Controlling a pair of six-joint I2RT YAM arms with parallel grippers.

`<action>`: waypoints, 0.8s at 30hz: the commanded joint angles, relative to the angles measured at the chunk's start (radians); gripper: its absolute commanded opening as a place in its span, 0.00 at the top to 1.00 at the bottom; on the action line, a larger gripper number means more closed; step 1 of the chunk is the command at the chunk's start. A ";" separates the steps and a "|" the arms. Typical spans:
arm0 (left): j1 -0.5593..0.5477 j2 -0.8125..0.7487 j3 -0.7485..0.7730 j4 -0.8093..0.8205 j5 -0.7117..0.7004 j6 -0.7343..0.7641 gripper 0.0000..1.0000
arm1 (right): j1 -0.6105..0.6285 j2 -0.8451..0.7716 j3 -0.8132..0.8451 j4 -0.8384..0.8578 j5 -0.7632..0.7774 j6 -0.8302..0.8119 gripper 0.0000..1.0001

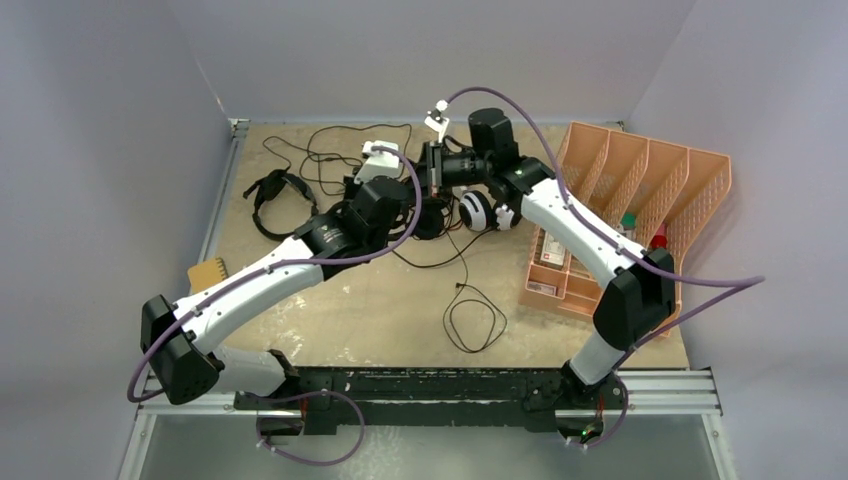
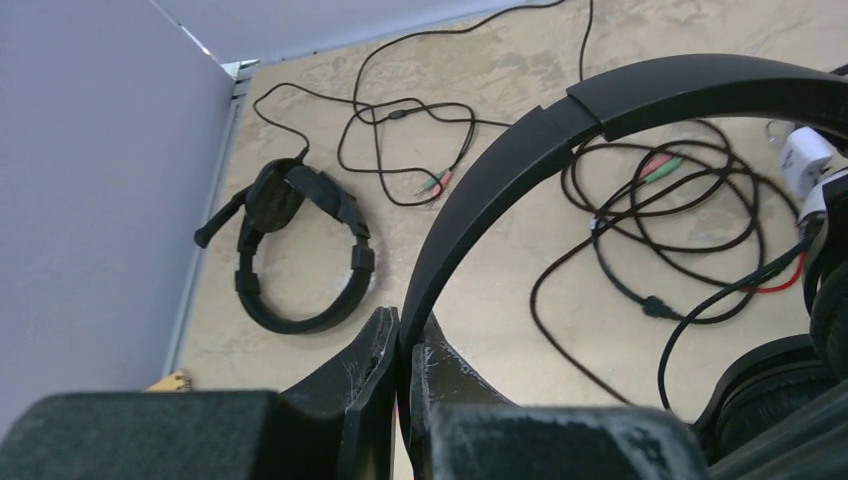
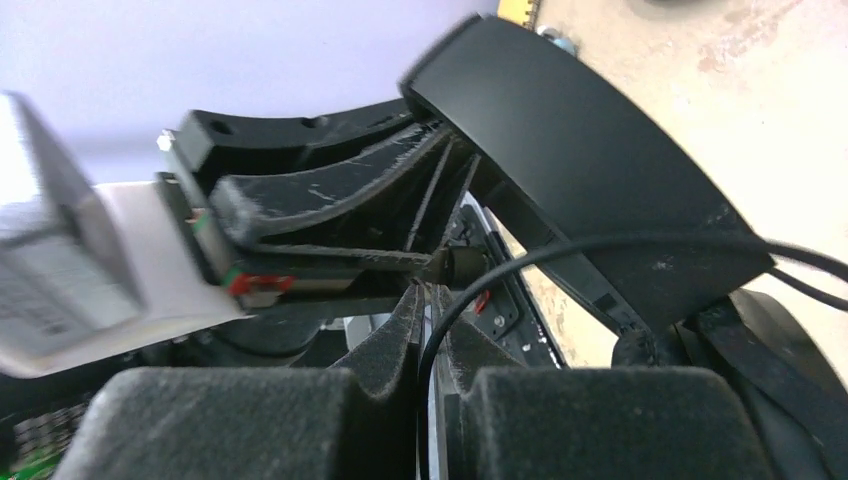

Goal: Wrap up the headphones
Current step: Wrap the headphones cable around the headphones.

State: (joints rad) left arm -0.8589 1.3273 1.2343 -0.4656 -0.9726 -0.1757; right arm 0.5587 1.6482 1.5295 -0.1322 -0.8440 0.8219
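The larger black headphones (image 2: pixel 640 95) arch across the left wrist view, and my left gripper (image 2: pixel 405 335) is shut on the lower end of their headband. Their earcup (image 2: pixel 790 390) sits at the lower right. My right gripper (image 3: pixel 432 305) is closed around the thin black cable (image 3: pixel 600 243) right beside that headband (image 3: pixel 580 170), with the left gripper's fingers (image 3: pixel 320 185) just ahead. From above, both grippers (image 1: pixel 392 196) (image 1: pixel 428 172) meet at the table's back centre. The white-and-black headphones (image 1: pixel 478 211) lie just right of them. The small black headphones (image 2: pixel 300 250) lie at the left.
An orange file tray (image 1: pixel 650 180) stands at the right with small items in it. Loose cable coils (image 2: pixel 680 230) and a cable loop (image 1: pixel 475 322) lie on the table. A white plug (image 2: pixel 805 155) sits by the coils. A tan object (image 1: pixel 207 273) rests at the left edge.
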 commanded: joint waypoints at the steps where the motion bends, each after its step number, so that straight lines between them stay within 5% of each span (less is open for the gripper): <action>1: -0.002 -0.008 0.073 0.037 0.000 -0.178 1.00 | 0.032 -0.017 0.058 -0.109 0.080 -0.111 0.92; 8: 0.022 0.023 0.133 -0.039 -0.065 -0.271 1.00 | 0.061 -0.143 -0.067 -0.084 0.124 -0.119 0.93; 13: 0.095 0.049 0.213 -0.099 0.024 -0.340 1.00 | 0.133 -0.190 -0.157 -0.022 0.201 -0.152 0.93; 24: 0.135 0.036 0.399 -0.194 0.165 -0.359 1.00 | 0.199 -0.318 -0.583 0.673 0.386 -0.371 0.95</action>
State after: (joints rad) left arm -0.7303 1.3945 1.5410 -0.6651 -0.8513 -0.4957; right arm 0.7601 1.3739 1.0443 0.1802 -0.5331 0.5674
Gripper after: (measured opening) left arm 0.039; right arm 0.073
